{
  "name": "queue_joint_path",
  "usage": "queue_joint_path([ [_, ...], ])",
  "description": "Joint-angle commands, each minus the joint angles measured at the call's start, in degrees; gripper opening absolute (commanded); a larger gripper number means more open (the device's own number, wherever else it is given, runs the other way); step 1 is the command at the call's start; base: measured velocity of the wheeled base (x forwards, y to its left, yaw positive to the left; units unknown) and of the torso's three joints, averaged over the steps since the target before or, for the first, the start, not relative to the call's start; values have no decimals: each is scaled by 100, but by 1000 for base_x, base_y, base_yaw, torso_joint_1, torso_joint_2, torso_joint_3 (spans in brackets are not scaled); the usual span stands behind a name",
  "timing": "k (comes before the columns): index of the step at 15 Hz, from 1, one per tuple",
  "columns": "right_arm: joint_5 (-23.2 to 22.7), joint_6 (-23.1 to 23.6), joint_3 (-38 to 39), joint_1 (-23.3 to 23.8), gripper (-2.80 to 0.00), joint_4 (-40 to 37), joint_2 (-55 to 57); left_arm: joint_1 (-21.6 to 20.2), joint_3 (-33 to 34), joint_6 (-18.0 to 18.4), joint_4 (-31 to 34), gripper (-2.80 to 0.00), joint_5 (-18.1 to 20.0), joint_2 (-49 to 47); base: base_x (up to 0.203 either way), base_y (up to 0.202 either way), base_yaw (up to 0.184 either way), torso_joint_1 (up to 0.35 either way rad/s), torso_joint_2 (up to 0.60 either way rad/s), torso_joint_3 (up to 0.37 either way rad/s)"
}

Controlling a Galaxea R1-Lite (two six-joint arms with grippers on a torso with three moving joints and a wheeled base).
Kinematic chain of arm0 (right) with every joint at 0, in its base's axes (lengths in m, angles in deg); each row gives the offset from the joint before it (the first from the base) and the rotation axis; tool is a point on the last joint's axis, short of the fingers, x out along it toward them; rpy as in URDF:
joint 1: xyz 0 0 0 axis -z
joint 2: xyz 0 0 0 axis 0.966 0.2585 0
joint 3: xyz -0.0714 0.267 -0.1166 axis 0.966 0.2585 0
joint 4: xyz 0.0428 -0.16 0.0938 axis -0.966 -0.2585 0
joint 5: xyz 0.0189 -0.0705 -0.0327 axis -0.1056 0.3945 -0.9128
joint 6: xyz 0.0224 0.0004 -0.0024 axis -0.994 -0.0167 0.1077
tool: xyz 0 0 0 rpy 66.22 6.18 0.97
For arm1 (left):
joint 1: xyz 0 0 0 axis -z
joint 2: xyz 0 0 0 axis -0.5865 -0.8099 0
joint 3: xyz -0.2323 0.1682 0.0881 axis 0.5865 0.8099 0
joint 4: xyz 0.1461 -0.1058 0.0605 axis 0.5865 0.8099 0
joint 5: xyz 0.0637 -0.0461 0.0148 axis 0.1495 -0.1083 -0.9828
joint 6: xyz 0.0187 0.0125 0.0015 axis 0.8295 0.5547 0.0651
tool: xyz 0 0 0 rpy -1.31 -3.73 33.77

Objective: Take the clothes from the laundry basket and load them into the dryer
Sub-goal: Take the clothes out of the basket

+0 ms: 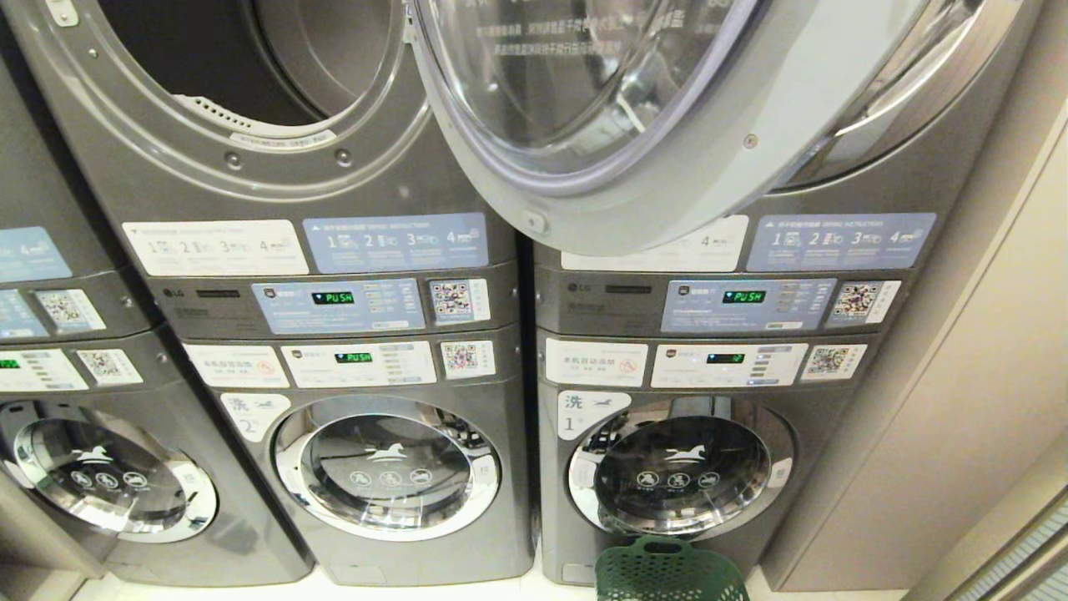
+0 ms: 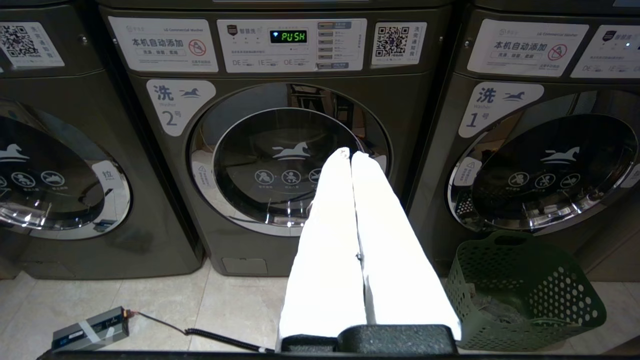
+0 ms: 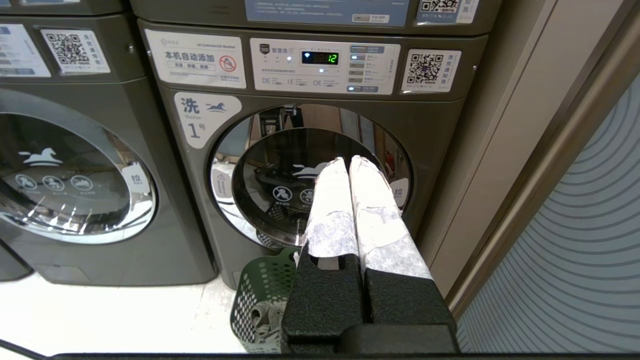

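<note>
Dryer mouth (image 1: 250,58) open — swung door (image 1: 634,108) juts beside it

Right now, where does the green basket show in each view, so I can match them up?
Head view: basket at the bottom edge, right of centre, below washer 1.
Left wrist view: lower right, on the floor before washer 1, right of the end effector.
Right wrist view: bottom centre, partly behind the end effector, clothes inside.
Shared landmark: washer 1's round door.
</note>
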Motion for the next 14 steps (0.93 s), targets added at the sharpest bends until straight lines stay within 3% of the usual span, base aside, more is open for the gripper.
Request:
queue_joint_path([
  [1, -5, 4, -6, -2, -280, -2, -2, 0, -1, 2, 6, -280, -1, 6, 0, 0, 0, -72, 144, 66],
  [14, -13, 30, 2, -2, -280, -2, -2, 0, -1, 2, 6, -280, -1, 6, 0, 0, 0, -71, 154, 80],
])
